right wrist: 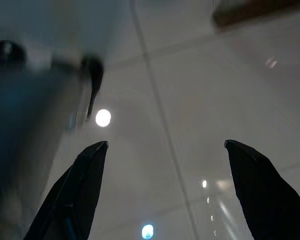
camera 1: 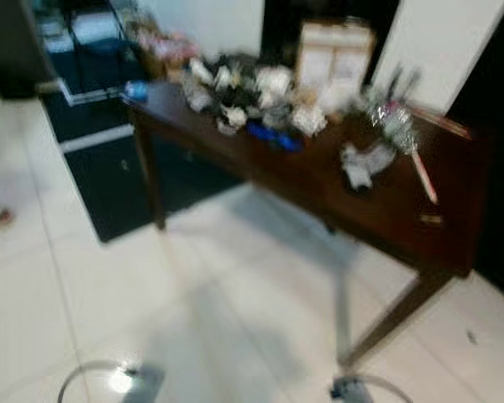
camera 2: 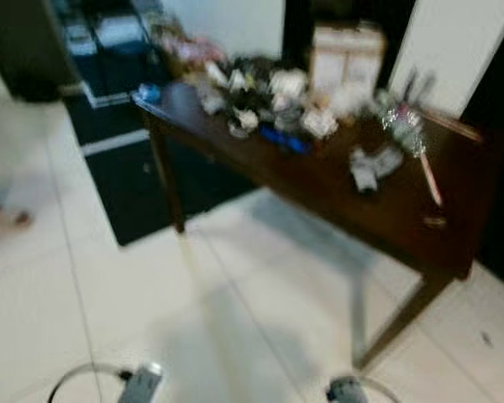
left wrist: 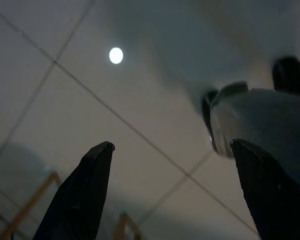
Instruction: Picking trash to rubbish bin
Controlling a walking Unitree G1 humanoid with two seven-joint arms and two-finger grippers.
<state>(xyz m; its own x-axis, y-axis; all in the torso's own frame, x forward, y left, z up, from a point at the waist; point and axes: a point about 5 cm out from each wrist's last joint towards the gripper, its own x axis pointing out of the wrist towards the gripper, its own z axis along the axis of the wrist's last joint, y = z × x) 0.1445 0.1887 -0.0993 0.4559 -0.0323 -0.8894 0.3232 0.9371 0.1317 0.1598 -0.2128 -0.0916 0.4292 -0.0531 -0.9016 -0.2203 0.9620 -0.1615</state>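
Both hands, left (left wrist: 170, 195) and right (right wrist: 165, 190), hang released over floor tiles (camera 1: 235, 294); cluttered table (camera 1: 386, 210) ahead (blurred).

A dark wooden console table (camera 1: 386, 210) on slim legs stands on a white tiled floor (camera 1: 235, 294), running from upper left to lower right. Its top carries a blurred heap of crumpled white and dark trash (camera 1: 252, 96), with a blue item (camera 1: 273, 136) at the heap's near edge. A small blue object (camera 1: 136, 89) sits at the far left corner. A crumpled grey-white wad (camera 1: 363, 162) lies apart, and beside it what may be a pink-and-white stick (camera 1: 425, 176). A beige box (camera 1: 334, 52) stands at the back.
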